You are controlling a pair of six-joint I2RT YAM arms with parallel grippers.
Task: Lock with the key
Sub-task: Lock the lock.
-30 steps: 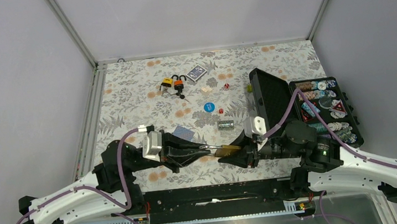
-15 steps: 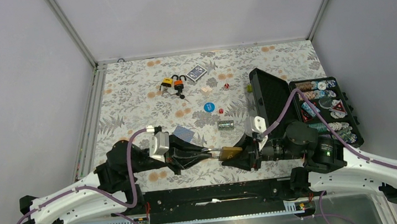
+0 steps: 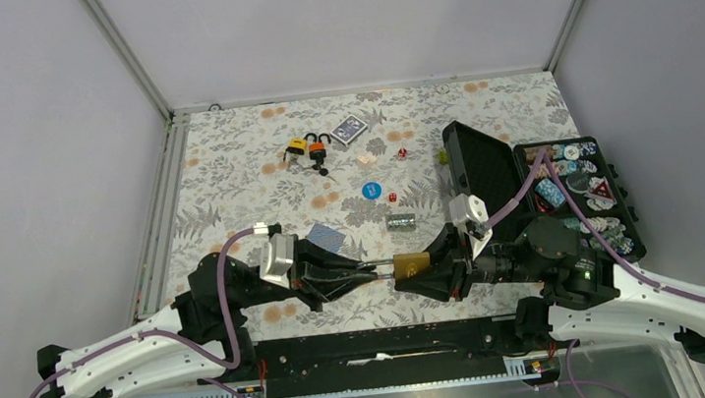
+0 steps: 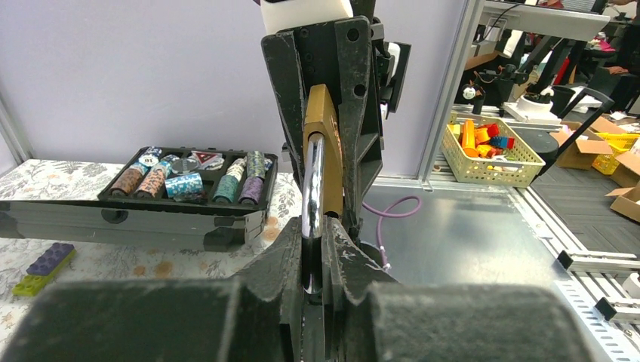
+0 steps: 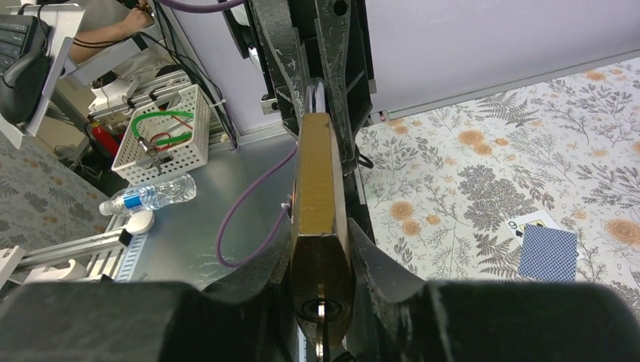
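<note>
Floral counter point(image 3: 227, 173), open chip case point(image 3: 480, 171) at its right edge. Arms meet nose to nose over the near middle. Right fingers point(image 5: 377, 264) clamp the brass padlock point(image 5: 318, 188) body, held off the counter. Left fingers point(image 4: 285, 253) pinched on its shackle point(image 4: 313, 188). Keyway point(image 5: 321, 308) faces the right wrist cam; there's a thin silver sliver in it, can't tell if that's the key.

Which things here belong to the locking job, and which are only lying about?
For the job: brass padlock, its body in the right end effector, its shackle in the left end effector.

Lying about: yellow padlock, orange padlock, card deck, blue chip, poker chip case, blue playing card.
</note>
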